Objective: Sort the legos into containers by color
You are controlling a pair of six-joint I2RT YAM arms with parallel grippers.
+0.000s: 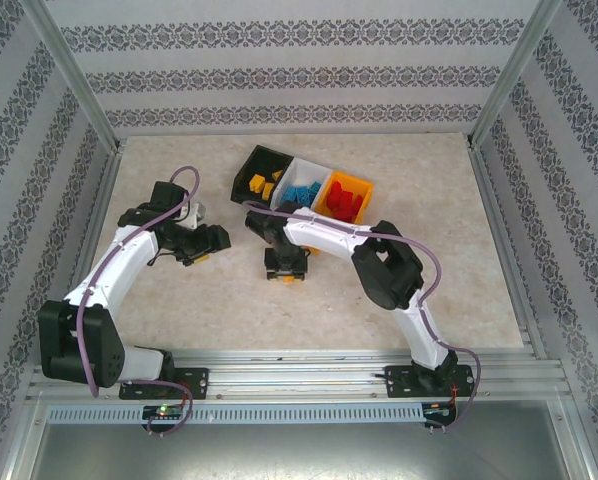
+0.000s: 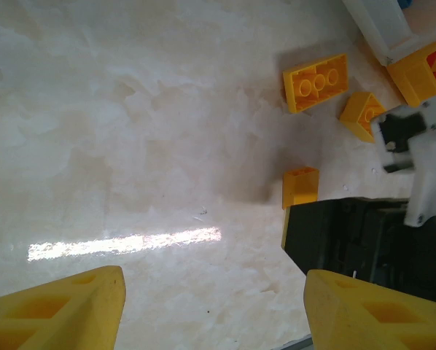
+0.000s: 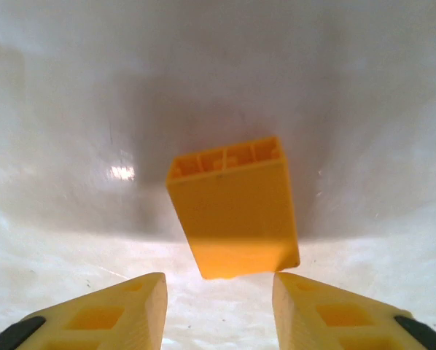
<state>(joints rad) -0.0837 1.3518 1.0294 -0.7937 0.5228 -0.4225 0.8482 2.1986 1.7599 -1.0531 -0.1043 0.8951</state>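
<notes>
Nearest, at the right wrist: right gripper (image 3: 219, 292), its yellow plastic fingers (image 3: 101, 313) parted to a moderate gap and clasping nothing. Just beyond their tips we record one orange-yellow rectangular plastic brick (image 3: 236, 211). It lies on the pale marbled tabletop (image 3: 57, 109), open cells showing along its far edge, set slightly toward the right-hand finger. Whether that finger touches it we cannot tell.

Left gripper (image 2: 214, 284): jaws standing wide and empty over bare tabletop. Ahead of it we list that same brick (image 2: 300, 186) at the tip of the right gripper's black housing (image 2: 364, 248). Farther on lie a sloped orange-yellow piece (image 2: 361, 114) and an upturned orange-yellow block (image 2: 316, 82).

Farthest, seen from overhead, are three open rectangular plastic bins touching in a row. The black bin (image 1: 247, 170) holds yellow bricks (image 1: 265, 184), the white bin (image 1: 309, 165) light blue bricks (image 1: 299, 192), and the orange bin (image 1: 326, 203) red bricks (image 1: 347, 198).
</notes>
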